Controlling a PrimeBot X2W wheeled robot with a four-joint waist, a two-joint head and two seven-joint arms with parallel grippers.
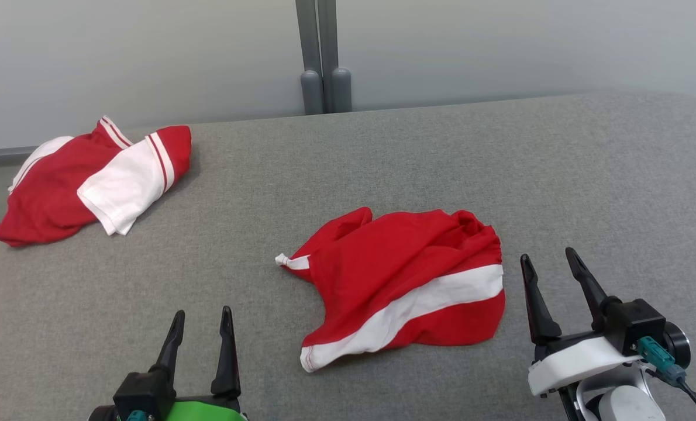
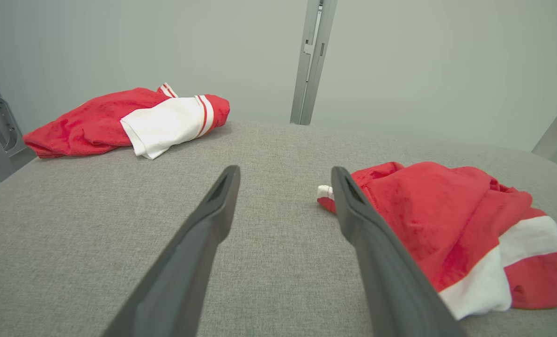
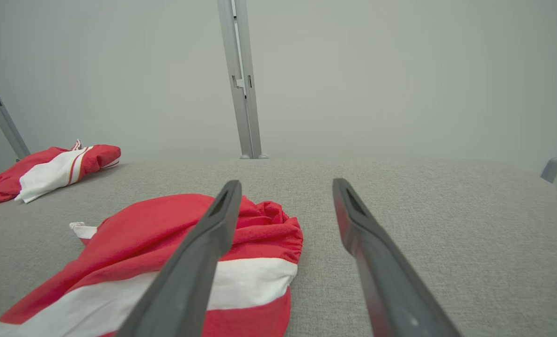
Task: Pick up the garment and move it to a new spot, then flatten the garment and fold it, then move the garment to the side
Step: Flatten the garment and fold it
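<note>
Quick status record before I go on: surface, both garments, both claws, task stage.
surface: grey fabric surface
likely target: crumpled garment, red with a white band, mid-surface, between the two claws
other cloth: second garment, red and white, bunched at the far left corner
left claw: open, empty, apart from the cloth
right claw: open, empty, just right of the crumpled garment, a gap between them
stage: nothing picked up yet

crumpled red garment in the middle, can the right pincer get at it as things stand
Probably yes: the right pincer stands open just beside the crumpled red garment, with nothing lying between them.
</note>
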